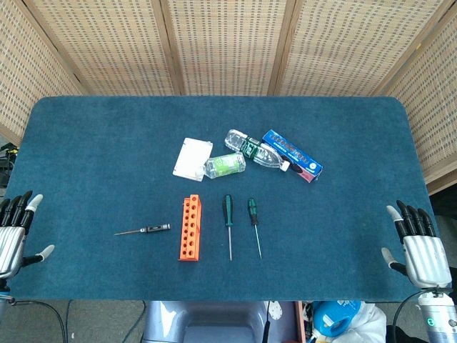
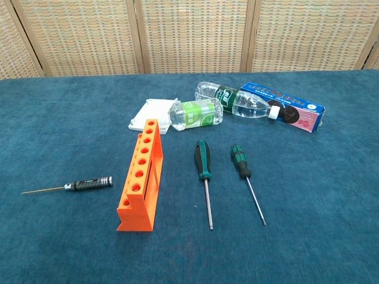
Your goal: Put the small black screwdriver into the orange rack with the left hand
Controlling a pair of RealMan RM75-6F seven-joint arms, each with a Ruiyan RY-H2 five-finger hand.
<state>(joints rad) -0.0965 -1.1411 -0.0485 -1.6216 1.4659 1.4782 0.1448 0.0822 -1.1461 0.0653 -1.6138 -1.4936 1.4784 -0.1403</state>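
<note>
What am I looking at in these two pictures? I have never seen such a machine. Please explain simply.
This is a robot with two arms that end in mechanical hands. The head view looks down from above; the chest view looks across the table from lower down. The left hand and right hand hang open above the table's near corners and hold nothing; only the head view shows them. On the blue table lie a small black screwdriver, an orange rack with a row of holes, two green screwdrivers, two plastic bottles, a white box and a blue box.

Orange rack (image 2: 141, 184) — blue table (image 2: 59, 118)
</note>
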